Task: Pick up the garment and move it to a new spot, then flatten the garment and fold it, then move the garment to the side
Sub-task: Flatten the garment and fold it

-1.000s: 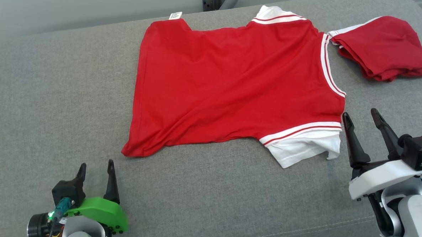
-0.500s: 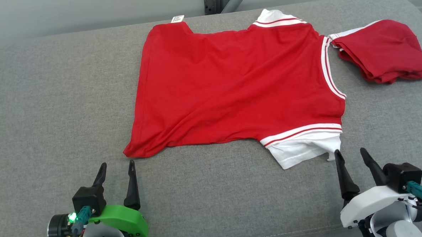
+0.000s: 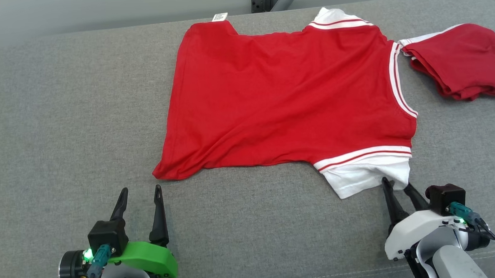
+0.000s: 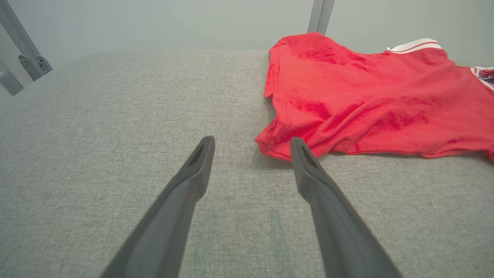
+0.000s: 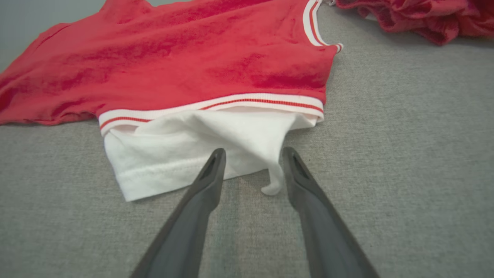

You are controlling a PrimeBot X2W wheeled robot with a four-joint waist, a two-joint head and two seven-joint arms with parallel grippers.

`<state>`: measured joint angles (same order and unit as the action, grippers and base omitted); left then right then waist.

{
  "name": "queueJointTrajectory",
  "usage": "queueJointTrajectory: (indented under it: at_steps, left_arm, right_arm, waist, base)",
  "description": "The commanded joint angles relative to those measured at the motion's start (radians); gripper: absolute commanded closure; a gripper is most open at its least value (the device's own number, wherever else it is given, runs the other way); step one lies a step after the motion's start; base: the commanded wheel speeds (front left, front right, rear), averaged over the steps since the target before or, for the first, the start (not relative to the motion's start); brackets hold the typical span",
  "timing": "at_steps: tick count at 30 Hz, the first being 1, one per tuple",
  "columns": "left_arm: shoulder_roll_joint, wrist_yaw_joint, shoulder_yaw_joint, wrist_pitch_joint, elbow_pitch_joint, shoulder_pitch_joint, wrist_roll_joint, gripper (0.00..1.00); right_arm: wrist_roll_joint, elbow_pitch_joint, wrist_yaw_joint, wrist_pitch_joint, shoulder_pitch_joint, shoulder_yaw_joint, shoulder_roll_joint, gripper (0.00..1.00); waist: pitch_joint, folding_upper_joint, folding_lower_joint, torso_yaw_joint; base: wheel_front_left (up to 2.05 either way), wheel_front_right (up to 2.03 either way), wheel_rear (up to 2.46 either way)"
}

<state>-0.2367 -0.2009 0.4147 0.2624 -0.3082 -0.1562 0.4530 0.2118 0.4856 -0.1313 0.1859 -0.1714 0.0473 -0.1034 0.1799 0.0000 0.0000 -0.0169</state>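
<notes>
Clearly, the far white sleeve [image 3: 330, 16] of the red short-sleeved shirt with white, red-striped trim [image 3: 287, 99] shows just a sliver at the top of the head view; the rest of it is tucked out of sight. The crumpled second red garment [image 3: 461, 63] at the upper right is cut by the frame edge, so its shape is hard to read. In the left wrist view the shirt [image 4: 366, 104] runs off the right edge.

The shirt lies spread on the grey fabric-covered bench [image 3: 63, 122], centre to upper right of the head view. Its long axis runs left to right: the hem faces the left of the frame, the striped neck edge faces the right, and the 2 sleeves point to the top and the bottom. A small white tag [image 3: 219, 17] sticks out at the hem's upper corner.

The left pincer [image 3: 141, 188] sits at the lower left, jaws wide apart and holding nothing. In its wrist view its tips [image 4: 251, 139] stand just short of the hem's near corner.

The right pincer [image 3: 395, 182] is at the lower right. In its wrist view [image 5: 253, 150] the 2 fingers straddle the loose corner of the near white sleeve [image 5: 173, 154], jaws partly apart and not pinching the cloth.
</notes>
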Motion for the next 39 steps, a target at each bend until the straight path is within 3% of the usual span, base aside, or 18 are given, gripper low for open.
queueJointTrajectory:
  at_steps: [1, 7, 12, 13, 18, 25, 34, 35, 36, 37, 39]
  left_arm:
    - [0.001, 0.005, -0.005, 0.003, 0.001, 0.011, -0.004, 0.00]
    - [0.008, 0.005, -0.034, 0.003, 0.008, 0.024, -0.018, 0.00]
    - [0.011, 0.008, -0.057, 0.003, 0.015, 0.027, -0.031, 0.00]
    - [0.013, 0.010, -0.064, 0.003, 0.018, 0.026, -0.037, 0.00]
    - [0.018, 0.020, -0.076, 0.003, 0.018, 0.014, -0.052, 0.00]
    - [0.029, 0.034, -0.092, 0.003, 0.004, 0.003, -0.060, 0.00]
    - [0.032, 0.040, -0.133, 0.003, 0.006, 0.031, -0.073, 0.00]
    - [0.033, 0.040, -0.135, 0.003, 0.007, 0.034, -0.077, 0.00]
    - [0.036, 0.040, -0.137, 0.003, 0.008, 0.036, -0.079, 0.00]
    - [0.037, 0.040, -0.138, 0.003, 0.009, 0.036, -0.082, 0.00]
    - [0.040, 0.043, -0.140, 0.003, 0.011, 0.035, -0.087, 0.00]
  right_arm:
    - [0.007, 0.004, 0.001, 0.007, -0.007, 0.001, -0.003, 1.00]
    - [0.131, -0.020, 0.001, -0.012, 0.014, 0.056, -0.002, 1.00]
    - [0.283, -0.199, 0.001, -0.116, 0.094, 0.135, -0.066, 1.00]
    - [0.337, -0.284, 0.001, -0.164, 0.132, 0.150, -0.090, 1.00]
    - [0.441, -0.441, 0.001, -0.281, 0.212, 0.143, -0.168, 1.00]
    - [0.464, -0.397, 0.001, -0.342, 0.233, 0.062, -0.175, 1.00]
    - [0.448, -0.331, 0.001, -0.325, 0.232, -0.015, -0.163, 1.00]
    - [0.442, -0.330, 0.001, -0.321, 0.232, -0.024, -0.162, 0.87]
    - [0.435, -0.330, 0.001, -0.318, 0.232, -0.031, -0.162, 0.60]
    - [0.431, -0.331, 0.001, -0.314, 0.233, -0.037, -0.160, 0.00]
    - [0.417, -0.333, 0.001, -0.301, 0.236, -0.056, -0.158, 0.00]
  waist:
    - [0.001, 0.0000, 0.0000, 0.001]
    - [0.003, 0.0000, 0.0000, -0.030]
    - [0.004, 0.0000, 0.0000, -0.076]
    - [0.006, 0.0000, 0.0000, -0.089]
    - [0.012, 0.0000, 0.0000, -0.099]
    - [0.013, 0.0000, 0.0000, -0.070]
    - [0.014, 0.0000, 0.0000, -0.065]
    - [0.014, 0.0000, 0.0000, -0.069]
    - [0.014, 0.0000, 0.0000, -0.073]
    - [0.014, 0.0000, 0.0000, -0.077]
    - [0.014, 0.0000, 0.0000, -0.084]
  base:
    - [0.00, 0.00, 0.00]
    - [0.00, 0.00, 0.00]
    - [0.00, 0.00, 0.00]
    - [0.00, 0.00, 0.00]
    - [0.00, 0.00, 0.00]
    - [0.00, 0.00, 0.00]
    - [0.00, 0.00, 0.00]
    - [0.00, 0.00, 0.00]
    - [0.00, 0.00, 0.00]
    - [0.00, 0.00, 0.00]
    - [0.00, 0.00, 0.00]
